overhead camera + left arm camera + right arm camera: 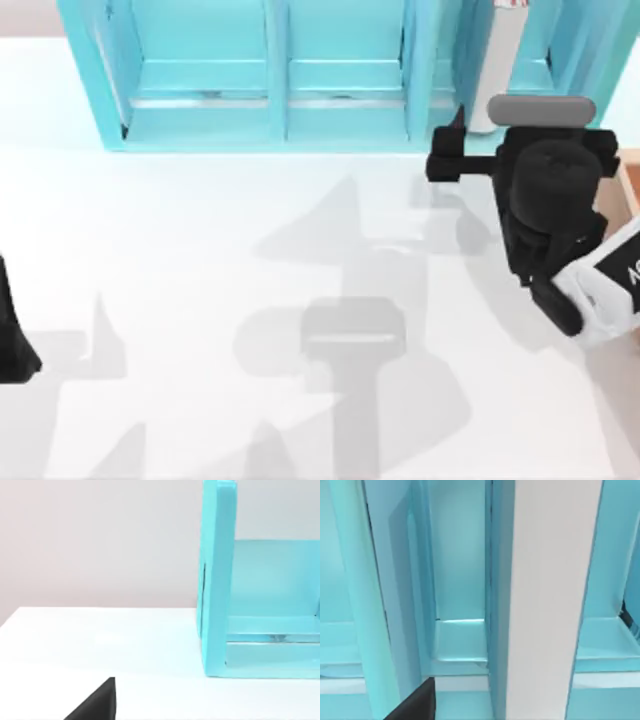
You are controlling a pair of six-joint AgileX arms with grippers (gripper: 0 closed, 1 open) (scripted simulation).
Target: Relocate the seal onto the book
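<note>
At the table's right side, up against the light-blue shelf unit (270, 70), your right gripper (452, 152) is pointing straight at the shelf front, and you cannot tell how its fingers are standing. Your right wrist view is facing a white upright slab (550, 595) among the teal dividers, possibly the book's page edges. You are not seeing the seal anywhere, so judge the task as barely begun. Your left arm (15, 330) is sitting parked at the table's left edge.
</note>
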